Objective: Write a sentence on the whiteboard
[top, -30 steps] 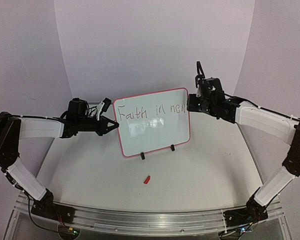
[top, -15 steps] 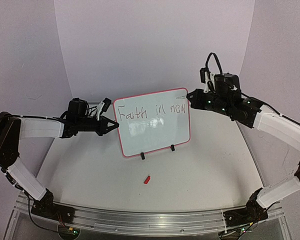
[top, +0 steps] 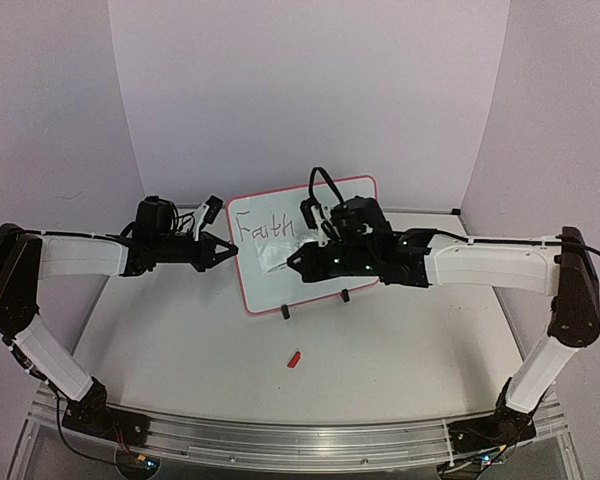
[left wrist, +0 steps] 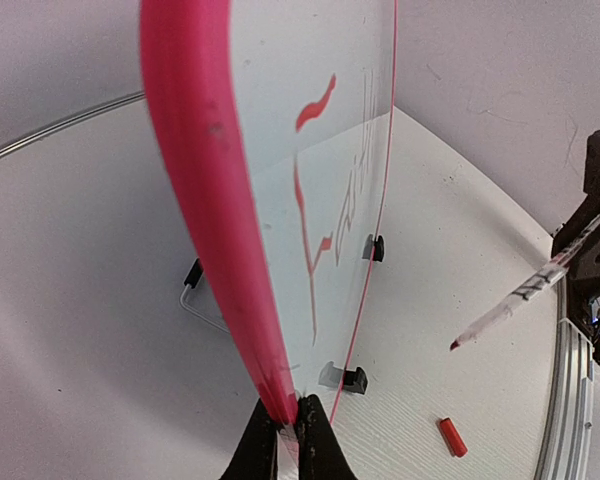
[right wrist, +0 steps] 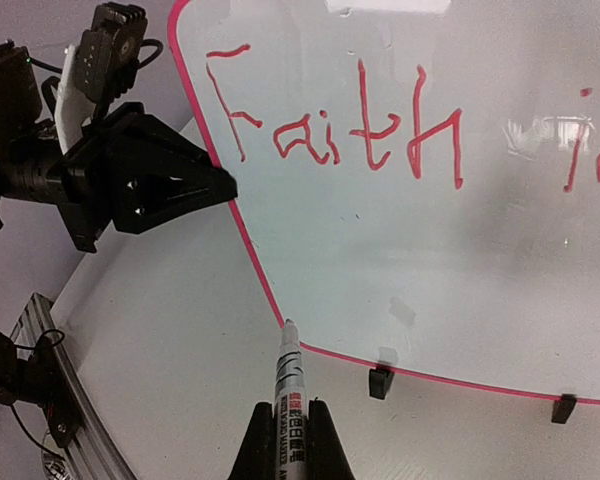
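**On the table, board clamped at the left, marker held clear of it**

At the middle of the table (top: 180,340) the whiteboard (top: 263,288) stood upright on two black feet (top: 285,312). Its long axis ran left to right and its written face was turned to the near side. The sentence (right wrist: 340,130) ran along the top, starting at the left corner.

The left gripper (left wrist: 292,415) was closed on the board's left edge, with the pink rim pinched between its fingers. The right gripper (right wrist: 287,420) was closed on a marker (right wrist: 290,385) in front of the board. The marker's tip pointed at the lower left corner. The left wrist view showed the tip apart from the face.

From above, the right arm hid everything past "Faith". In the right wrist view the next word was cut off at the right edge. A red cap (top: 294,358) lay on the table near the board.
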### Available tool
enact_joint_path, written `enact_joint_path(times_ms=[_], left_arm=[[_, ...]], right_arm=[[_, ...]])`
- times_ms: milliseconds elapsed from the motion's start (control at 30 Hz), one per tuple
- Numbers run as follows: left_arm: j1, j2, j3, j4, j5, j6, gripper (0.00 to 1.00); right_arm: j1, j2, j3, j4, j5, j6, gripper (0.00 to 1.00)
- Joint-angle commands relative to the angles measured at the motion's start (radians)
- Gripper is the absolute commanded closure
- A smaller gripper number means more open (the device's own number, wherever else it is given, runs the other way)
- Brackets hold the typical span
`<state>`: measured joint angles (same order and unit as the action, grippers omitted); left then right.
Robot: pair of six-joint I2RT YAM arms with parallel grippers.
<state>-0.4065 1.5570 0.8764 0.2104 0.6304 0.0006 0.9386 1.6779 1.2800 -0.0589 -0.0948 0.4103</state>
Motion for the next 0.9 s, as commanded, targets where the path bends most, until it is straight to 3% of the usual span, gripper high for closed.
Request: enact_joint_path(times_ms=[0,333,867], left_arm=[[0.001,0.006,0.004,-0.029,-0.064,0.062,1.00],[0.001,0.006,0.001,-0.026,-0.064,0.060,1.00],[0.001,0.012,0.002,-0.026,-0.065,0.063,1.00]], right_arm=[[0.018,0.060,0.074,0.110,-0.032,0.028,1.00],[0.025,0.174,0.120,0.170,-0.019,0.045,1.00],[0.027,0.211,0.122,0.183,0.051,0.034,1.00]])
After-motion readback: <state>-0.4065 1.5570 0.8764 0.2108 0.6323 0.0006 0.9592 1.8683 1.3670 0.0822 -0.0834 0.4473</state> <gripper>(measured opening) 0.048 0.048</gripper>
